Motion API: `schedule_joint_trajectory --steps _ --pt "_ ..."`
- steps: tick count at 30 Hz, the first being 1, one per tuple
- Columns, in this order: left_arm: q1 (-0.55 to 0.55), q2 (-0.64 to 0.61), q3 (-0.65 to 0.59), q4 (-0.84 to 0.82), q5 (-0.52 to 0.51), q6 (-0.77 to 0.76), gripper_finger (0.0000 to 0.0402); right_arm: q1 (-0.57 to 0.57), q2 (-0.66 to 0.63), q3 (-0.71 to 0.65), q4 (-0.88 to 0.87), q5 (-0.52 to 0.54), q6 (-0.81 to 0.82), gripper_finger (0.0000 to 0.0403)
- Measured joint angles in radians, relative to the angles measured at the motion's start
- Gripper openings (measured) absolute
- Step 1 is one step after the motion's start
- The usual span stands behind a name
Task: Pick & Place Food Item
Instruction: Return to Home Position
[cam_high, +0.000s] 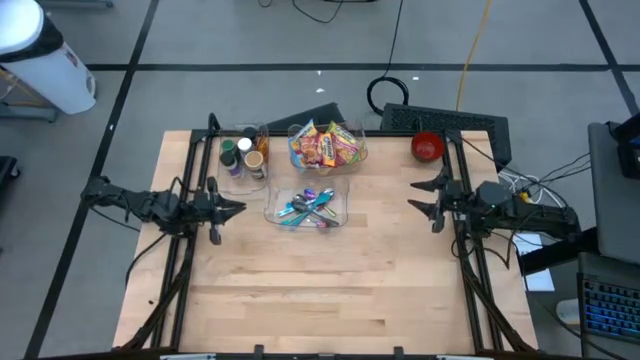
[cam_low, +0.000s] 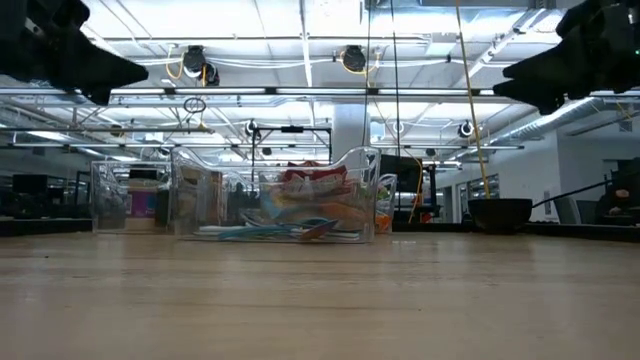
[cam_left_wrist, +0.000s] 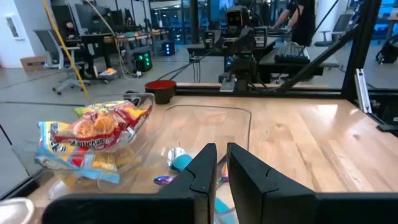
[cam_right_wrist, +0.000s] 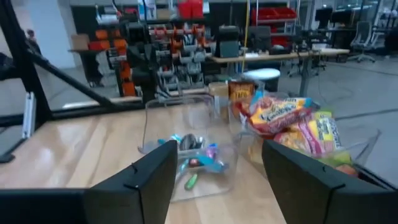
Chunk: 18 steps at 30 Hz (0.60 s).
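Overhead, table-level and opposed wrist views, spoon bin (cam_high: 307, 207) common.

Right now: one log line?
left pincer: shut, empty, left side | right pincer: open, empty, right side | spoons: in clear bin

Robotics lab, open-plan, industrial shell. Evidence:
- wooden table (cam_high: 320, 290) boxed in black frame (cam_high: 186, 260), left arm (cam_high: 130, 203) and right arm (cam_high: 520, 215) mounted at its sides
- cable loop (cam_high: 390, 79) on grey floor
- keyboard (cam_high: 455, 122), laptop (cam_high: 612, 305) beside rig
- overhead: exposed ducts (cam_low: 560, 115), strip lights (cam_low: 240, 20)
- beyond: desks, office chair (cam_left_wrist: 50, 43), racks with red bins (cam_right_wrist: 255, 12), person (cam_left_wrist: 303, 18) at workstation
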Motion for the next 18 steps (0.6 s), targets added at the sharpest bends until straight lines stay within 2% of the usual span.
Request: schedule_joint_trajectory --steps 4,8,18 --pt "0.0 -0.094 -0.027 -0.055 -0.001 -0.007 0.004 0.0 0.013 -0.004 -0.013 0.0 -0.002 0.0232" --pt "0.004 -0.09 -0.033 -0.074 -0.017 -0.031 0.004 0.0 0.002 -0.018 -0.011 -0.003 -0.006 0.0228" --pt "0.008 -0.088 -0.126 0.137 0.077 0.04 0.004 0.001 0.008 -0.204 0.306 -0.061 -0.009 0.0232"
